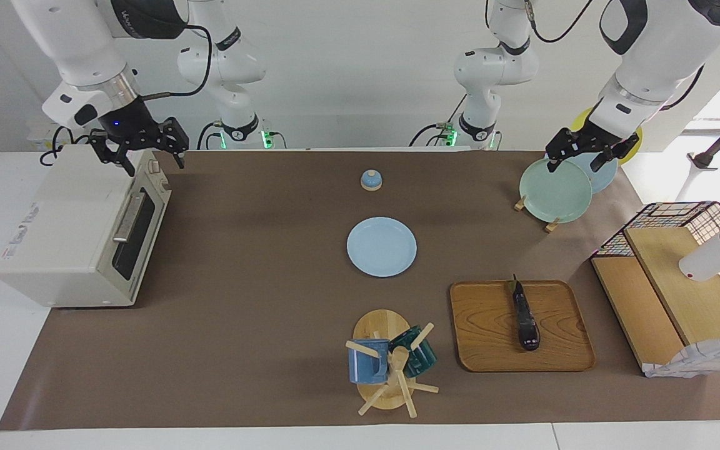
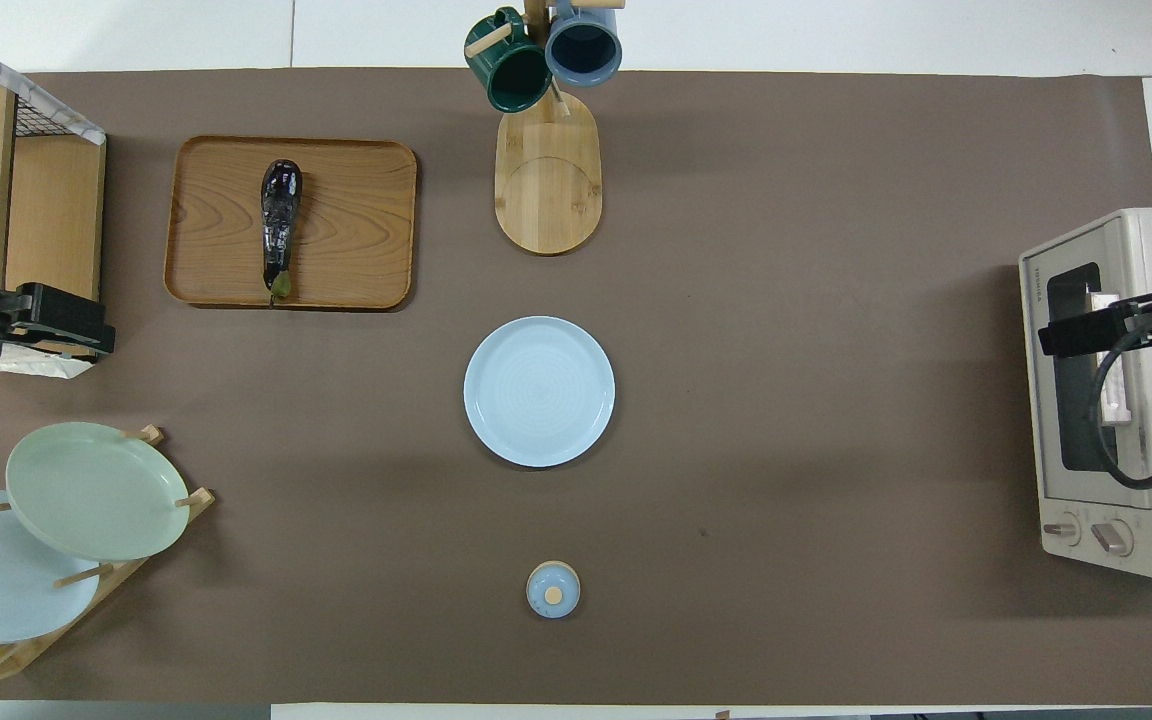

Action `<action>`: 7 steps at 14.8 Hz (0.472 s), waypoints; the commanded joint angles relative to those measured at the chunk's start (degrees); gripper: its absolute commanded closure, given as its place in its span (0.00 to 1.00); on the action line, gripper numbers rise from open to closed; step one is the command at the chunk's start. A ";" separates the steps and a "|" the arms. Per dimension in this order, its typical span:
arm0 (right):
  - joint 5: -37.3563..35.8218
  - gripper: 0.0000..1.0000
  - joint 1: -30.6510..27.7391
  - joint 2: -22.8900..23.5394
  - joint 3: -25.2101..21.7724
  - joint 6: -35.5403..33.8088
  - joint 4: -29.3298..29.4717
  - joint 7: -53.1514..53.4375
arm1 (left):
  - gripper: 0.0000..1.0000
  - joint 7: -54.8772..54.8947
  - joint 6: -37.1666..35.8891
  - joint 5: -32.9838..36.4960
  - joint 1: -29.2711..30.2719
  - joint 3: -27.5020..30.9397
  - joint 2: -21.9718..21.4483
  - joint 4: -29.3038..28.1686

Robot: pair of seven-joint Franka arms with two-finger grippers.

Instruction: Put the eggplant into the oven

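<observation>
The dark purple eggplant (image 1: 525, 320) (image 2: 279, 222) lies lengthwise on a wooden tray (image 1: 491, 340) (image 2: 356, 250) toward the left arm's end of the table. The cream-white oven (image 1: 60, 231) (image 2: 1141, 250) stands at the right arm's end, its glass door shut and the silver handle (image 1: 129, 217) showing. My right gripper (image 1: 155, 166) (image 2: 1076, 335) hangs open over the oven's top front edge, holding nothing. Near the plate rack, well away from the eggplant, my left gripper (image 1: 572, 167) (image 2: 46, 335) is open and empty.
A light blue plate (image 1: 382, 246) (image 2: 539, 391) lies mid-table, with a small blue lid (image 1: 370, 180) nearer the robots. A mug tree (image 1: 391, 362) stands beside the tray. A plate rack (image 1: 555, 189) and a wooden shelf with a wire basket (image 1: 666, 287) fill the left arm's end.
</observation>
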 commanded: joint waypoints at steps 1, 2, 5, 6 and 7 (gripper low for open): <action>-0.14 0.00 -0.77 0.30 0.02 0.29 0.74 0.66 | 0.00 -0.63 -0.05 -0.13 0.16 0.04 -0.17 0.27; 0.47 0.00 -1.21 0.04 -0.33 0.29 0.22 0.75 | 0.00 -0.46 0.65 -0.13 0.07 0.04 -0.17 0.18; 0.39 0.00 -0.60 0.12 -0.25 1.69 0.30 0.84 | 0.00 -0.54 4.51 -0.13 -0.02 -0.05 0.00 -0.95; 0.30 0.00 -1.13 0.21 -0.25 1.96 0.39 0.40 | 0.00 -0.54 5.91 -0.13 -0.46 -0.05 0.79 -1.22; 0.48 0.00 -1.30 0.21 -0.25 3.26 0.04 0.83 | 0.00 -0.54 8.01 -0.21 -0.63 -0.05 2.19 -1.22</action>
